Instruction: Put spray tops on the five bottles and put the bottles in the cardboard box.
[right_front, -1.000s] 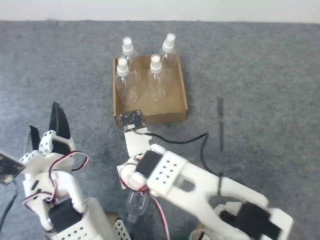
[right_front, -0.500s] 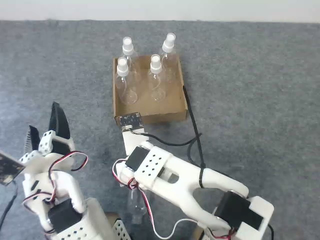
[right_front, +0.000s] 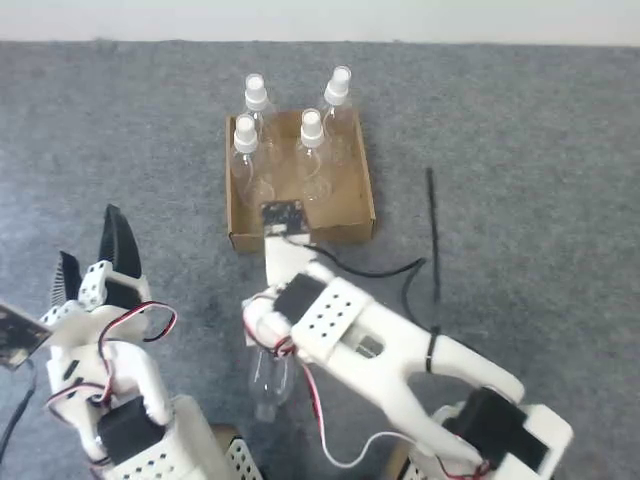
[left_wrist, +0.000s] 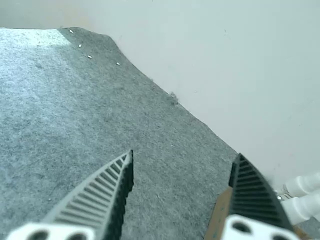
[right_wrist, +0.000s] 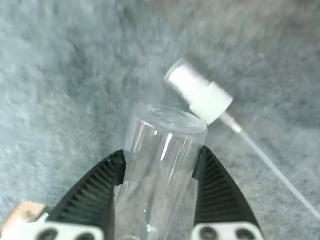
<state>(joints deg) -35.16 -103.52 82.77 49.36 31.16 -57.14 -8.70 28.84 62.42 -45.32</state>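
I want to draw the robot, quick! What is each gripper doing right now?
Left gripper: open, holding nothing.
Right gripper: shut on the clear bottle.

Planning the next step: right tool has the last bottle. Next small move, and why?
Probably send the open left tool to the spray top, lying loose on the carpet beside the clear bottle that the right tool grips; that bottle seems uncapped.
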